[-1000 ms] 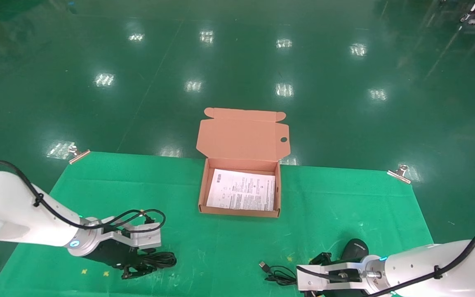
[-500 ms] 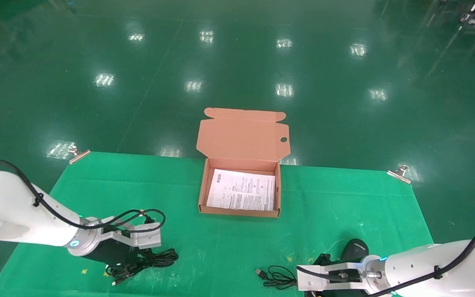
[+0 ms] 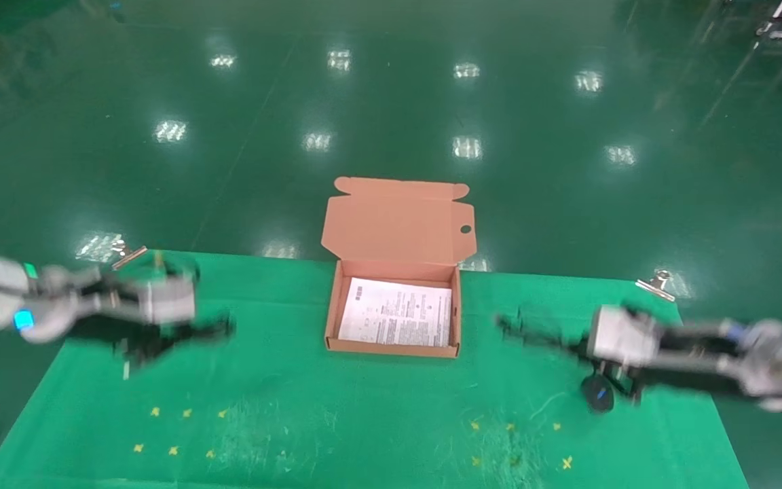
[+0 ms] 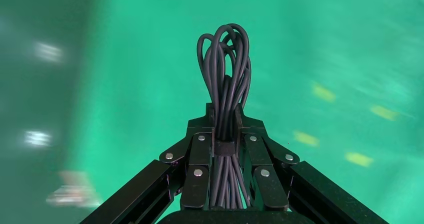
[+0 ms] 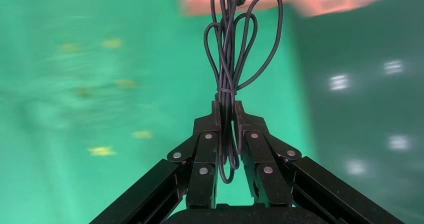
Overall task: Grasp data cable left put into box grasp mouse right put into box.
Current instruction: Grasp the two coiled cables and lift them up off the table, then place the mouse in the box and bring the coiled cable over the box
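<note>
Green mat carries the box; left gripper clamps the data cable, right gripper pinches the cord, the mouse dangling; lift both higher, then bring the mouse over the box.

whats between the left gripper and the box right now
Head view: only bare green mat lies between the left gripper, shut on the data cable, and the box.

tabletop: green cloth cover, small yellow cross marks near front | corners: metal clips at far left and far right | on it: open salmon-orange box at far middle edge, lid flap upright, printed sheet flat inside
</note>
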Available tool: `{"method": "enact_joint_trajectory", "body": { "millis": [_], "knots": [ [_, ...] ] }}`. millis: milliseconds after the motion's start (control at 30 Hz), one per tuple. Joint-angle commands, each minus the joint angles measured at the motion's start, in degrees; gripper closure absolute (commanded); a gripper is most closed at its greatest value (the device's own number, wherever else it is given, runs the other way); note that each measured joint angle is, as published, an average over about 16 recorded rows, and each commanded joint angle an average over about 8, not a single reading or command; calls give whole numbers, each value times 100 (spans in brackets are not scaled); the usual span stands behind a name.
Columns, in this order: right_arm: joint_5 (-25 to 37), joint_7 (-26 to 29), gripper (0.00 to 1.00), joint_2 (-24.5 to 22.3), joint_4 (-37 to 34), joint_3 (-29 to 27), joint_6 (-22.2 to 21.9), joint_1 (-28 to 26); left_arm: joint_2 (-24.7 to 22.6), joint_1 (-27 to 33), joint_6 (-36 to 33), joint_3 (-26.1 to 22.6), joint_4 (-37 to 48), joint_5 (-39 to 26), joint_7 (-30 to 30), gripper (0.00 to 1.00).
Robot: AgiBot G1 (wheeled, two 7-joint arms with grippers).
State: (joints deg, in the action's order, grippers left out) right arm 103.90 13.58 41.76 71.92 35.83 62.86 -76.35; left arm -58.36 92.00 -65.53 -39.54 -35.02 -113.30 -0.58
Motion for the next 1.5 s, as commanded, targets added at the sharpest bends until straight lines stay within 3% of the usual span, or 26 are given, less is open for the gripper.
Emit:
{"method": "enact_joint_trajectory", "body": {
  "millis": [33, 333, 700, 1133, 1500],
  "knots": [
    [22, 140, 100, -192, 269, -152, -71, -174, 104, 156, 109, 69, -336, 8, 56, 100],
    [-165, -143, 100, 420, 200, -417, -308, -1230, 32, 288, 651, 318, -1619, 90, 436, 100],
    [-278, -813, 100, 1506, -969, -368, -549, -2105, -234, 506, 959, 341, -2095, -76, 561, 100],
    [-387, -1243, 100, 1979, -1640, -282, -573, -2278, -182, 549, 745, 339, -2112, 65, 507, 100],
    [-489, -1845, 100, 2531, -2567, -159, -726, -2072, -104, 341, 782, 63, -1912, -699, 913, 100]
  ]
}}
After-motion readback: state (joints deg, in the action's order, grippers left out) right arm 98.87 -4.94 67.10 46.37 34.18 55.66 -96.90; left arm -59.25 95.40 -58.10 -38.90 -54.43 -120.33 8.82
